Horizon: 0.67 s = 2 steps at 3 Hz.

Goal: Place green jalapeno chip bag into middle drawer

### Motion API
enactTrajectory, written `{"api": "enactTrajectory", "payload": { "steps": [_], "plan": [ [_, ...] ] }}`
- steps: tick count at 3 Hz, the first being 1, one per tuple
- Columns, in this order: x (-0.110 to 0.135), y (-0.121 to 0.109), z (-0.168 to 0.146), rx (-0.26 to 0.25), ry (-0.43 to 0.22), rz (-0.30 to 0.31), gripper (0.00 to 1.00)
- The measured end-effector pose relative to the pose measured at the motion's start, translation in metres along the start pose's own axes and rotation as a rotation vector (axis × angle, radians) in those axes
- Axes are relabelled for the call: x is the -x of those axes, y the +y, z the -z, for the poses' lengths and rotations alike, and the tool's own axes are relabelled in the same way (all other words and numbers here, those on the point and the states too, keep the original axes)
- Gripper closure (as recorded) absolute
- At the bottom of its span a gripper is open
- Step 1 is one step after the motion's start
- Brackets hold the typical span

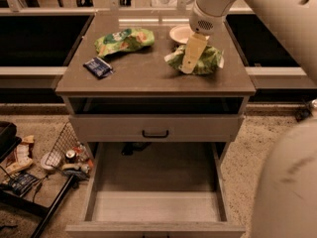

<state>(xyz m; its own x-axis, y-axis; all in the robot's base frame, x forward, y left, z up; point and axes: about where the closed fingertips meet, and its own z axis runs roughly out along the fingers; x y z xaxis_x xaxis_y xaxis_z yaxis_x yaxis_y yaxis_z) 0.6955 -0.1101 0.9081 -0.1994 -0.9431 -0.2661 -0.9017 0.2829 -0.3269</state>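
The green jalapeno chip bag (210,58) lies crumpled on the right side of the cabinet top, in front of the white bowl (179,33). My gripper (188,66) reaches down from the upper right. It sits over the bag's middle and hides part of it; I cannot tell whether it touches the bag. A drawer (155,205) is pulled out at the bottom of the cabinet, with a pale bare floor and low grey side walls.
A green bag with orange-yellow patches (124,40) and a small dark blue packet (98,67) lie on the left of the top. A closed drawer front with a black handle (155,133) sits above the open drawer. A wire basket and clutter (64,157) lie on the floor at the left.
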Motion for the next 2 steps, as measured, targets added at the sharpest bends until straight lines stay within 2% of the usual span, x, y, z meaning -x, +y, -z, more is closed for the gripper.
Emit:
{"api": "enactTrajectory", "payload": {
  "steps": [1, 2],
  "plan": [
    [0.001, 0.002, -0.05, 0.084, 0.037, -0.039, 0.18],
    [-0.005, 0.007, -0.078, 0.134, 0.07, -0.072, 0.42]
  ]
}}
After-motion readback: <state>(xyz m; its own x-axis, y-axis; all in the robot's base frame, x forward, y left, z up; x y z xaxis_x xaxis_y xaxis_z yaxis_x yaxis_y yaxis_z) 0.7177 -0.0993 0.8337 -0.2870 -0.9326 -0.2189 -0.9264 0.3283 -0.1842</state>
